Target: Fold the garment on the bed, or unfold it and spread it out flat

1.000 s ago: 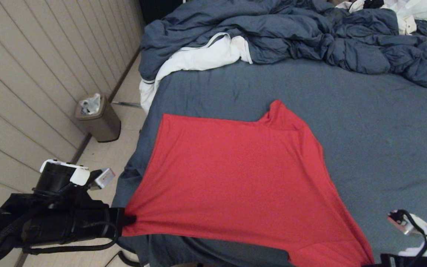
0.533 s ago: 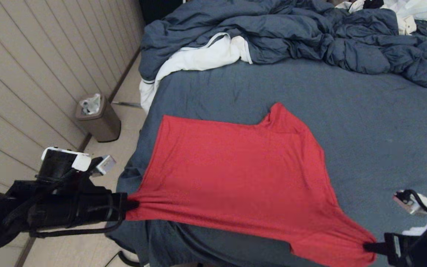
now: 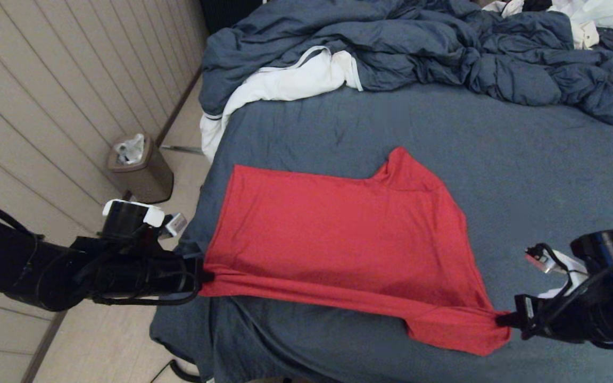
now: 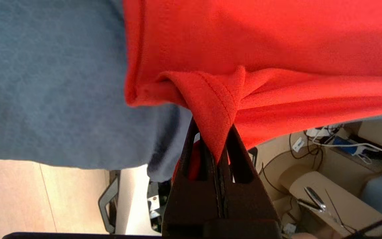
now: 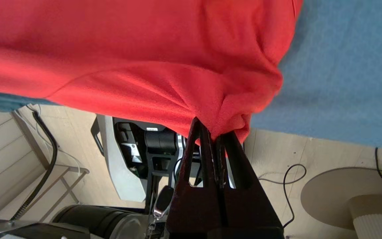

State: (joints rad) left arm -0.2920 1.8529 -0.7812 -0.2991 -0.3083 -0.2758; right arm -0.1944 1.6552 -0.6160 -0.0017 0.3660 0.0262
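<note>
The red garment (image 3: pixel 338 234) lies mostly flat on the bed (image 3: pixel 524 159), its far half on the slate-blue sheet. Its near edge is lifted and stretched taut between my two grippers. My left gripper (image 3: pixel 206 276) is shut on the near left hem corner (image 4: pixel 216 109), out over the bed's left side. Over the near right part of the bed, my right gripper (image 3: pixel 500 319) is shut on the bunched near right corner (image 5: pixel 227 116). A sleeve (image 3: pixel 402 165) points toward the far side.
A bulky slate-blue duvet (image 3: pixel 445 48) is piled along the far end of the bed, with a white cloth (image 3: pixel 285 85) at its left. A brown waste bin (image 3: pixel 139 167) stands on the floor by the panelled wall, left of the bed.
Both grippers have carried the shirt's near edge slightly down and toward the far side of the bed. The right gripper, earlier almost out of view, now shows fully with its corner.
</note>
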